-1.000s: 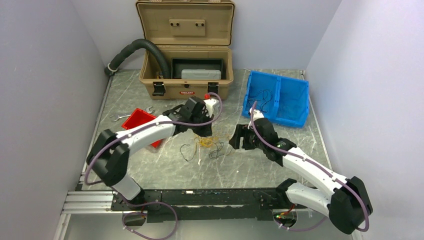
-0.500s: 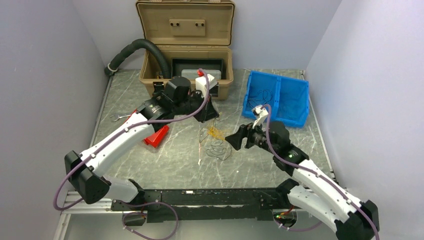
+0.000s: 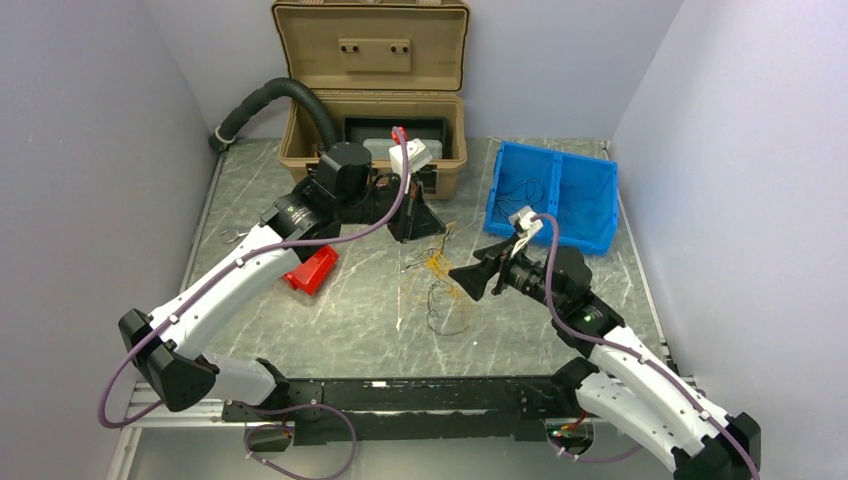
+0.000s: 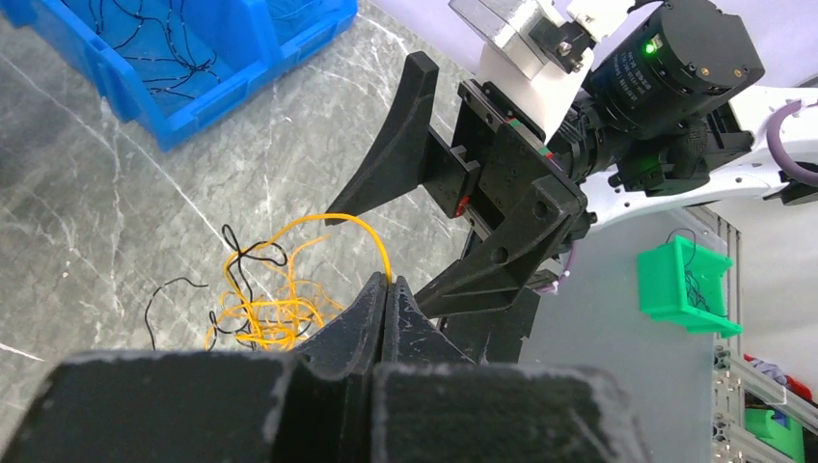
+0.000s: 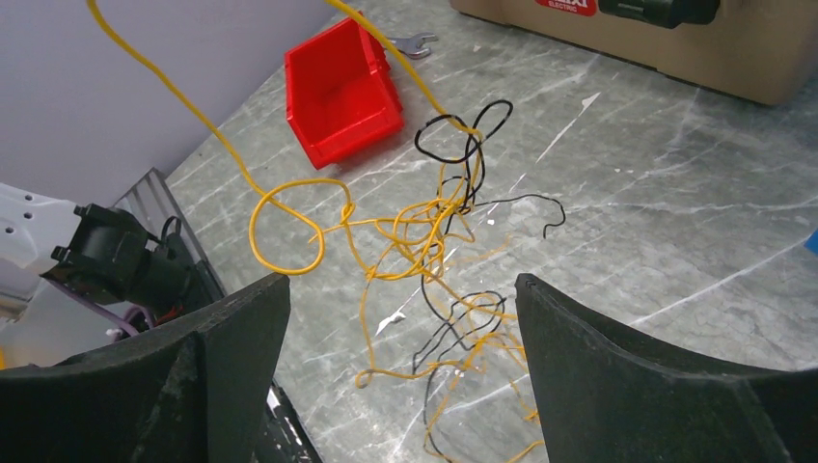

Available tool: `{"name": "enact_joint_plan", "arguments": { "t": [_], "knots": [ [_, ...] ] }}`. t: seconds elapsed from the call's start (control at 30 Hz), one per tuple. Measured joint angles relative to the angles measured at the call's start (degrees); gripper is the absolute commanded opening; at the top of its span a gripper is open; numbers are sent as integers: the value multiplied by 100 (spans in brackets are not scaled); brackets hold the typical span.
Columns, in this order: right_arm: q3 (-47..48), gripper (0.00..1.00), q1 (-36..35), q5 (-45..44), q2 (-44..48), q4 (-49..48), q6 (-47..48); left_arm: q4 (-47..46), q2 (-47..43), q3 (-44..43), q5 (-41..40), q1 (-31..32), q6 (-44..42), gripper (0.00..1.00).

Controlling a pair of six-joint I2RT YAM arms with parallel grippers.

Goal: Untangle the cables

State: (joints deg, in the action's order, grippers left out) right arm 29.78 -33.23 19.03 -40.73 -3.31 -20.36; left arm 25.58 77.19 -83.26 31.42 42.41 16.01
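The cables (image 3: pixel 437 272) are a tangle of thin yellow-orange and black wires in the middle of the table, also seen in the left wrist view (image 4: pixel 262 314) and the right wrist view (image 5: pixel 424 236). My left gripper (image 3: pixel 417 226) hangs above and behind the tangle in front of the toolbox. It is shut (image 4: pixel 388 285) on one yellow wire, which arcs up from the tangle to its tips. My right gripper (image 3: pixel 468 281) sits just right of the tangle and points at it. It is open (image 5: pixel 400 289), with wires lying beyond the gap and nothing held.
An open tan toolbox (image 3: pixel 375 165) stands at the back with a black ribbed hose (image 3: pixel 275 92) running into it. A blue bin (image 3: pixel 590 205) holding black wires is at the back right. A red bin (image 3: pixel 310 270) and a wrench (image 3: pixel 235 237) lie to the left.
My left arm has risen and drawn back toward the toolbox, pulling a yellow wire up out of the tangle. My right gripper has opened wider and turned toward the tangle.
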Motion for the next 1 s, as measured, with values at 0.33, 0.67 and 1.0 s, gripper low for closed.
{"name": "enact_joint_plan", "arguments": {
  "t": [0.33,0.67,1.0],
  "knots": [
    [-9,91,0,98,133,-87,55,-116,0,-2,133,0,74,0],
    [-136,92,-20,756,-763,-1137,-125,-468,0,-7,365,4,323,0],
    [-955,69,-92,459,-2157,-2291,-682,-605,0,-562,162,4,411,0]
  ]
}}
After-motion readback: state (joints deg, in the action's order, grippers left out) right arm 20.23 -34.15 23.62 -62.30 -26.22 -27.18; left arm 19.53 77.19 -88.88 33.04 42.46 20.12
